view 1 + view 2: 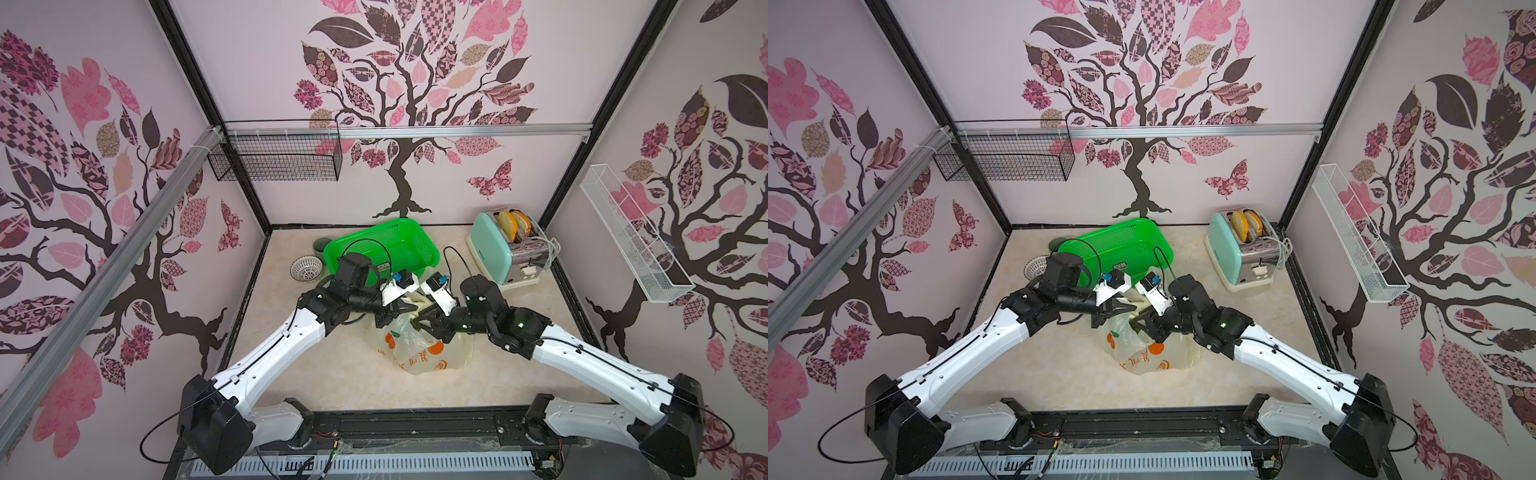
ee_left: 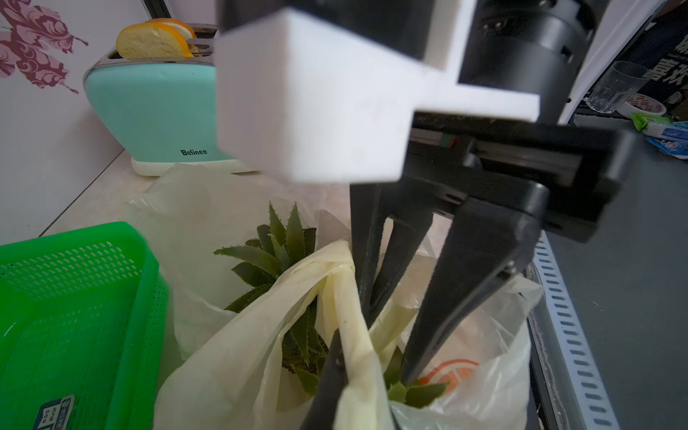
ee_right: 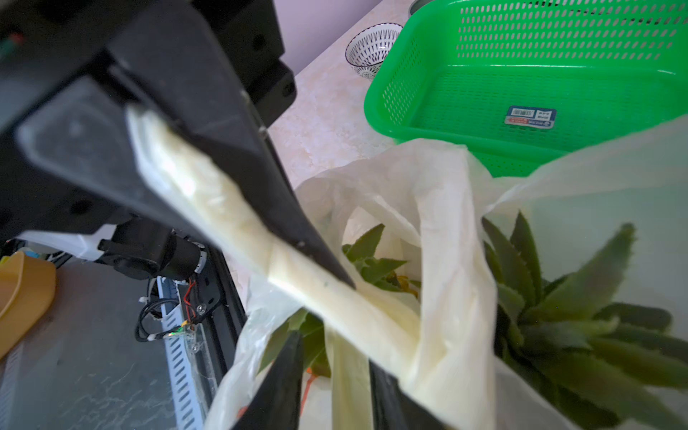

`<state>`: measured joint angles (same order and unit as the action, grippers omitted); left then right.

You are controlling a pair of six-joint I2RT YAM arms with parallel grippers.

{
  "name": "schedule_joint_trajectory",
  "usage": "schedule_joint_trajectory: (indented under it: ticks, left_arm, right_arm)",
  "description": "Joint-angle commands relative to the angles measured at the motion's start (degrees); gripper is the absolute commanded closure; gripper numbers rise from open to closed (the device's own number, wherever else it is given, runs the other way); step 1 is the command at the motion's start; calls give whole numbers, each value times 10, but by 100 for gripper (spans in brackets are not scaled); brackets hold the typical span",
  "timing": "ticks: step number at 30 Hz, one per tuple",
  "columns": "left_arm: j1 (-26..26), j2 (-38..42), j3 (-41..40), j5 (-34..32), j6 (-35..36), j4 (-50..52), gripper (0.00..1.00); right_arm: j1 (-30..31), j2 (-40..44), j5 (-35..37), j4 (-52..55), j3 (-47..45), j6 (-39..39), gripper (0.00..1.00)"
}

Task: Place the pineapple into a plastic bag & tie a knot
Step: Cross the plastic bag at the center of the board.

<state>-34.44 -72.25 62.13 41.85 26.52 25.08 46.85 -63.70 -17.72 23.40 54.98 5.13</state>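
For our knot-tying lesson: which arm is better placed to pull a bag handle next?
Probably left: the left gripper is shut on a plastic bag handle; the right gripper stands open.

Soft even light; wide-angle warp; blurred close-ups

Pineapple (image 2: 277, 257) fruit hidden inside plastic bag (image 1: 419, 353); only crown shows. Left end effector (image 2: 350, 387): one finger hidden behind bag handle; blurred in right wrist view. Right end effector (image 2: 387, 350): fingertips partly behind bag handle and leaves. Bag print too creased to read. Cup (image 1: 322, 245) beyond bag, half hidden by green basket (image 1: 415, 245).
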Motion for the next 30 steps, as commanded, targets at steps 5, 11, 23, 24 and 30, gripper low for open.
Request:
schedule_joint_trajectory:
  ticks: [5,11,23,24,30]
  left_arm:
    - [-2,23,-24,9,-8,-68,100]
    - [-2,38,-39,8,-2,-78,100]
    - [-5,45,-37,-3,10,-61,100]
    - [-6,45,-37,-3,10,-62,100]
    - [-7,46,-39,-7,11,-63,100]
  right_arm:
    - [2,64,48,208,138,112,49]
    - [2,31,146,280,248,473,44]
    - [9,-16,125,184,206,1011,33]
    - [9,-20,125,196,213,1022,32]
    - [30,-20,145,206,184,1105,30]
